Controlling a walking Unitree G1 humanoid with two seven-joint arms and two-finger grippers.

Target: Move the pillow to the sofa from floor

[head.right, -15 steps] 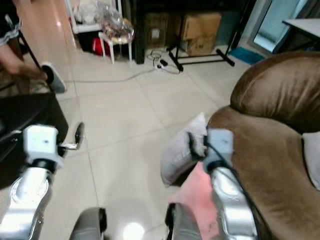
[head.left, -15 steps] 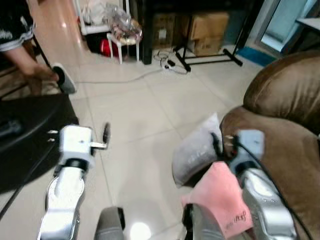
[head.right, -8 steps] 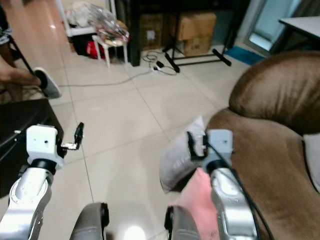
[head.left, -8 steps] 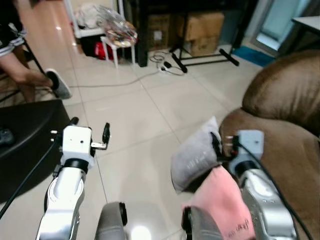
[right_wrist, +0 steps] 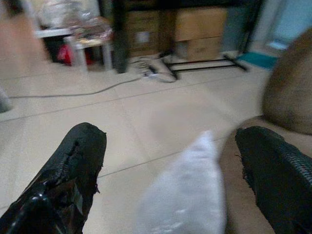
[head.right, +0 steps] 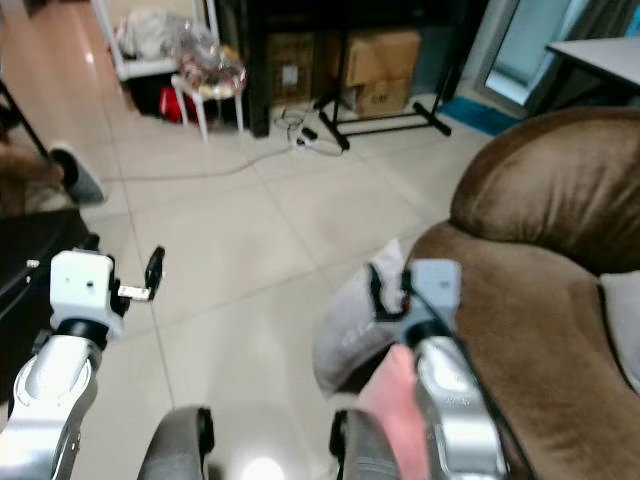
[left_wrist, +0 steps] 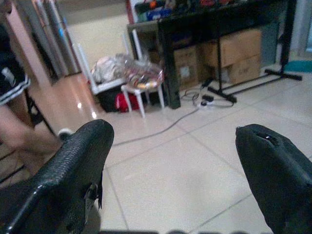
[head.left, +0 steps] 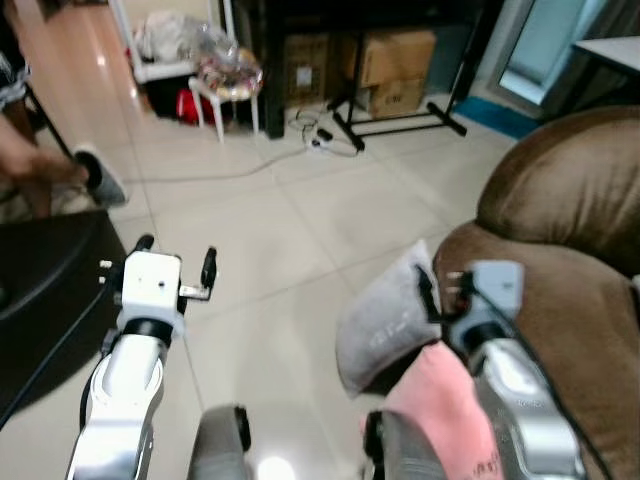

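The grey pillow (head.left: 385,320) stands on the tiled floor, leaning against the front of the brown sofa (head.left: 570,200). My right gripper (head.left: 440,288) is open right behind the pillow's top corner, close to the sofa's edge. In the right wrist view the pillow (right_wrist: 187,200) lies low between the two spread black fingers (right_wrist: 73,170). My left gripper (head.left: 176,255) is raised over bare floor to the left, open and holding nothing. A pink pillow lies beneath my right arm.
A black low surface (head.left: 40,290) lies at my left. A person's leg and shoe (head.left: 95,175) are at the far left. Further back stand a white stool (head.left: 228,80), cardboard boxes (head.left: 395,60), a black stand base (head.left: 400,125) and a floor cable (head.left: 250,165).
The camera has shifted a little. Both grippers keep about the same pose, the right one still at the pillow's top. The person's foot has shifted slightly leftward.
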